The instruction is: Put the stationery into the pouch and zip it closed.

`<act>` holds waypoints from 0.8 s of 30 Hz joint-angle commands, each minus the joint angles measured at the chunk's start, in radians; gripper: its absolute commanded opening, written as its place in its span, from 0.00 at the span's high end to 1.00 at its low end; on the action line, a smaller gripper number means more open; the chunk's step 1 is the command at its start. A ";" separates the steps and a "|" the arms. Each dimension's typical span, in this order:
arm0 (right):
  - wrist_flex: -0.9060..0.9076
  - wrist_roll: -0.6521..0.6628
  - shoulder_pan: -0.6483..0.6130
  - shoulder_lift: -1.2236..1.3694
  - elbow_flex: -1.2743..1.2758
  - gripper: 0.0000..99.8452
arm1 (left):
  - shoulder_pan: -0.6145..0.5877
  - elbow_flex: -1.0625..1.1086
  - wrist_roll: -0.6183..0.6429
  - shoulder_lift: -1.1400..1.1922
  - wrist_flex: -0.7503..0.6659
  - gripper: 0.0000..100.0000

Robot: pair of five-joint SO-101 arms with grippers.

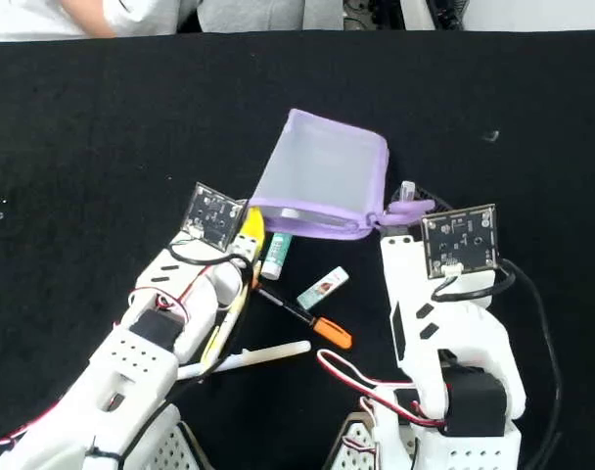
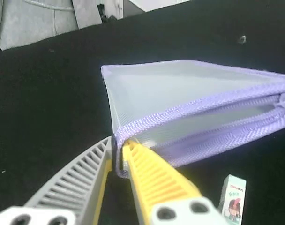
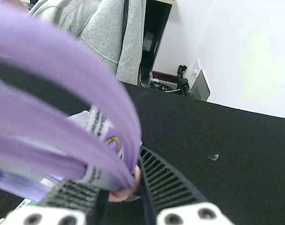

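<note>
Here, desk [image 1: 82,117]: black, carrying everything.
Pouch [image 1: 322,176]: purple mesh, around the desk's middle, its zip side facing the near edge.
Left end effector [image 2: 118,145]: starting to open at the pouch's zip-side corner.
Right end effector [image 1: 405,211]: pinched closed on the pouch's purple tab at the opposite zip end.
White pen [image 1: 258,356]: closest to the near edge.
Orange-tipped pen [image 1: 307,318]: between white pen and pouch.
Glue stick [image 1: 276,255]: just below the pouch's zip.
Eraser [image 1: 323,288]: beside the glue stick, apart from it.
</note>
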 commanded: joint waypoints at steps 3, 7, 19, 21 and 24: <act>0.011 -0.009 -0.025 -0.016 -0.056 0.99 | 0.010 -0.048 0.126 0.094 -0.029 0.80; 0.026 -0.008 -0.031 -0.016 -0.058 0.99 | 0.013 -0.133 0.173 0.169 -0.029 0.80; 0.023 -0.008 -0.029 -0.016 -0.056 0.99 | 0.030 -0.389 0.256 0.454 -0.031 0.80; 0.021 -0.008 -0.029 -0.016 -0.056 0.99 | 0.038 -0.414 0.256 0.502 -0.031 0.80; 0.021 -0.009 -0.029 -0.016 -0.056 0.99 | 0.044 -0.441 0.258 0.562 -0.031 0.82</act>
